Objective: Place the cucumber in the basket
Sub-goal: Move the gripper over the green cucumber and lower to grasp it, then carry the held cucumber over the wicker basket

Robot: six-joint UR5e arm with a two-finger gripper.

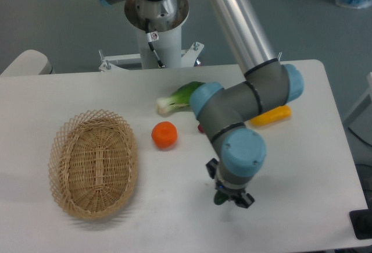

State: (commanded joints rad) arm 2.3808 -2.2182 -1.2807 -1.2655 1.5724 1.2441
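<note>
The tan woven wicker basket point(93, 166) sits empty at the left of the white table. My gripper point(231, 198) points down at the front right of the table, well to the right of the basket. Its body is mostly hidden under the blue wrist. A small dark green piece, the only visible part of the cucumber point(219, 198), shows between the fingertips. The rest of the cucumber is hidden by the gripper and arm. I cannot tell whether the jaws are closed on it.
An orange point(164, 134) lies right of the basket. A bok choy point(177, 98) lies behind it, a yellow item point(272, 115) sticks out right of the arm, and a small red item point(200, 128) shows at the arm's left edge.
</note>
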